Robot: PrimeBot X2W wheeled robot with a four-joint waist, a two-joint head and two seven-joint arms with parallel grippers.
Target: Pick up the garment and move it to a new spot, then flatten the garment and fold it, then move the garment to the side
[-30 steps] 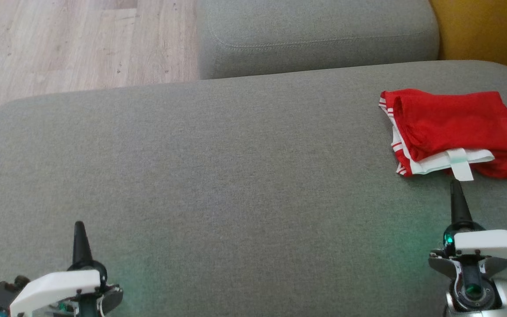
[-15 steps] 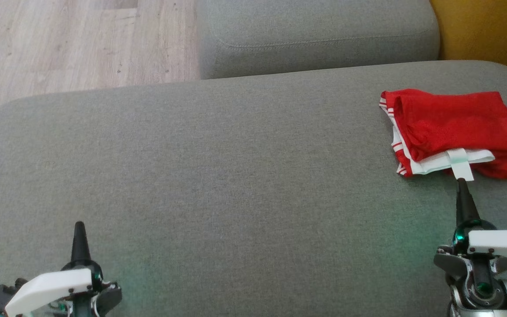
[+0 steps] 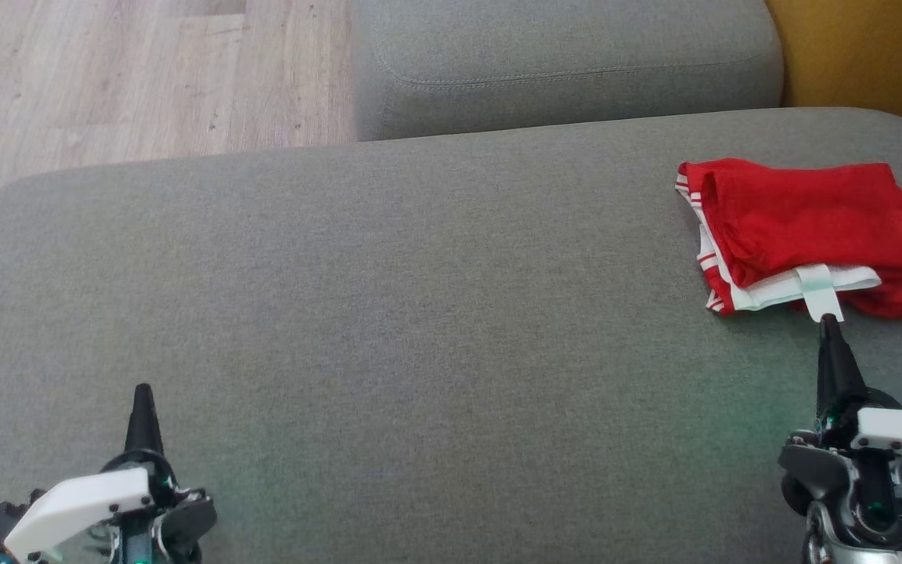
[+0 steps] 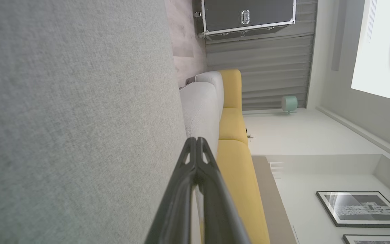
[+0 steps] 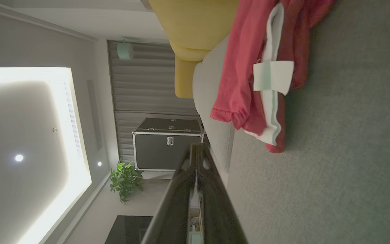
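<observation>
The garment (image 3: 811, 227) is a folded red piece with white striped trim and a pale tag, lying at the far right of the grey sofa seat (image 3: 420, 313). In the right wrist view the garment (image 5: 249, 67) hangs across the top, a short way beyond the fingers. My right gripper (image 3: 828, 319) is shut and empty, its tip just short of the garment's pale tag (image 3: 819, 301). My left gripper (image 3: 142, 389) is shut and empty at the lower left, over bare cushion. Its fingers (image 4: 196, 140) are pressed together in the left wrist view.
A grey back cushion (image 3: 568, 63) runs along the far edge, with yellow upholstery (image 3: 866, 55) at the top right. Wooden floor (image 3: 130, 70) lies beyond the seat's far left edge. A dark flight case (image 5: 168, 144) and a plant (image 5: 124, 179) stand in the room.
My right gripper has drifted right and a little toward the garment's tag. The left gripper has crept slightly forward. The garment has not moved.
</observation>
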